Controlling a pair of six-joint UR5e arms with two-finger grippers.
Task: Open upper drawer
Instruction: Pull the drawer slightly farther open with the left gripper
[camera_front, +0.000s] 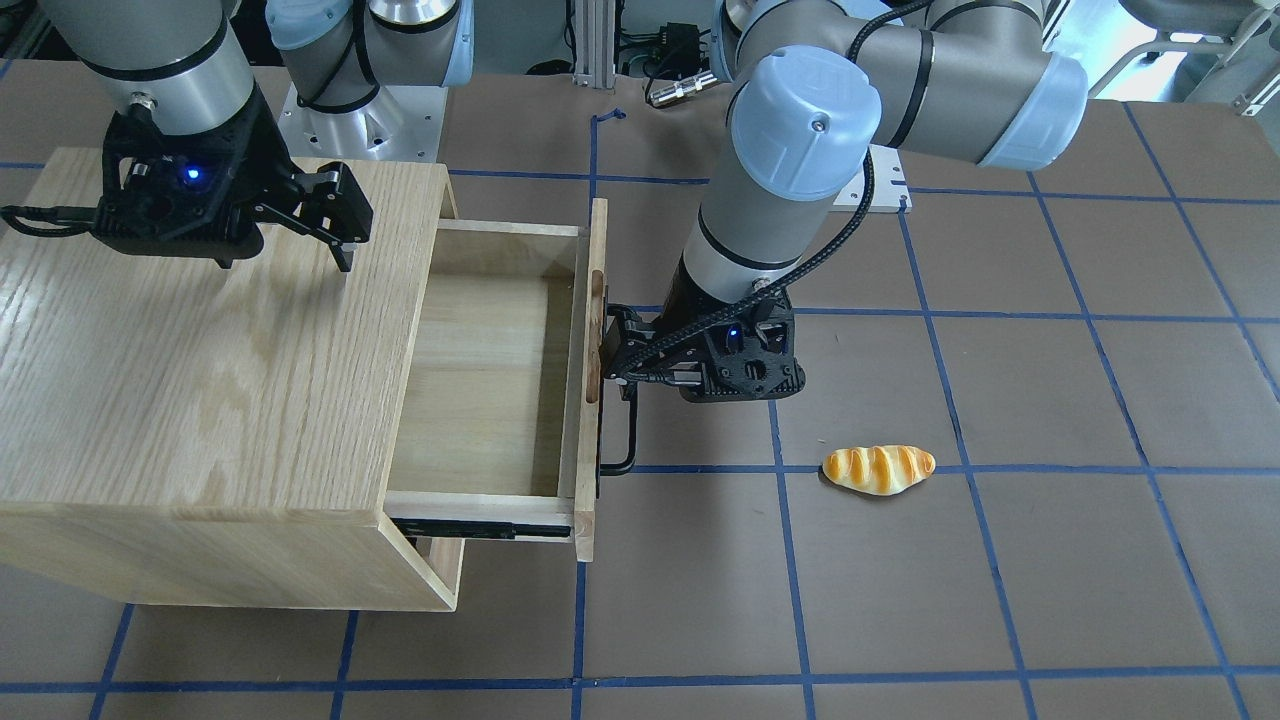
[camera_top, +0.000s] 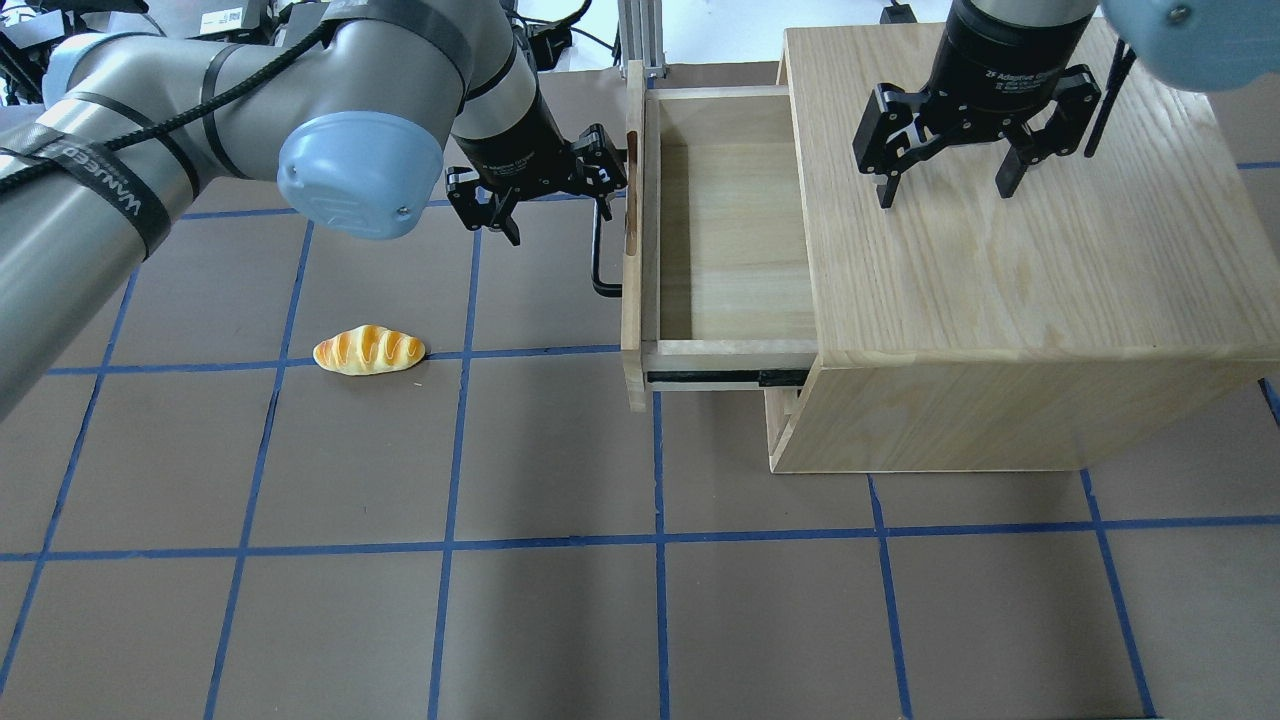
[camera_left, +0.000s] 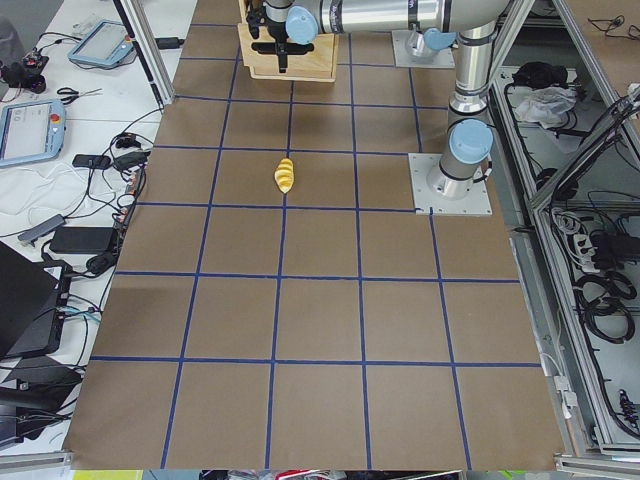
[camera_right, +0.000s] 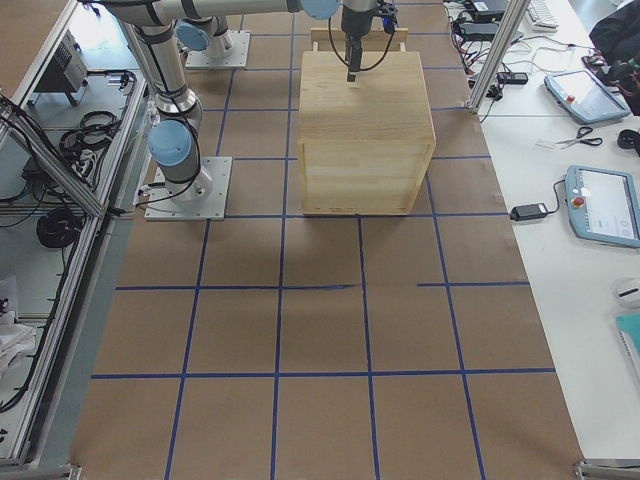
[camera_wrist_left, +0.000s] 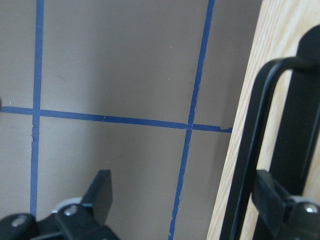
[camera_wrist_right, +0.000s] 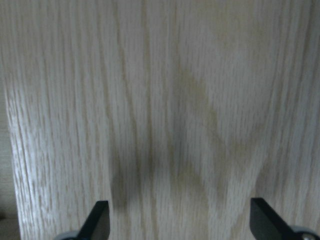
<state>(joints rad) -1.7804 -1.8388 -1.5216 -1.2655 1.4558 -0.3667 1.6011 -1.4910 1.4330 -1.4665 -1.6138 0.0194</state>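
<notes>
Upper drawer (camera_top: 730, 230) stands open; left jaws apart at its handle (camera_top: 597, 255), right jaws apart over cabinet (camera_top: 1000, 290).

The front-facing camera is looking steeply down across the brown, blue-taped counter (camera_front: 1000, 600) toward the robot, while the overhead one is looking forward from behind it; both are sharing the light-wood upper drawer (camera_front: 480, 390) and yellow bread roll (camera_front: 878, 469). The side cameras are watching from afar along the counter. The wrist cameras are looking closely: left at the long black metal bar handle (camera_wrist_left: 256, 150), right at the oak-grain cabinet top (camera_wrist_right: 160, 100).
</notes>
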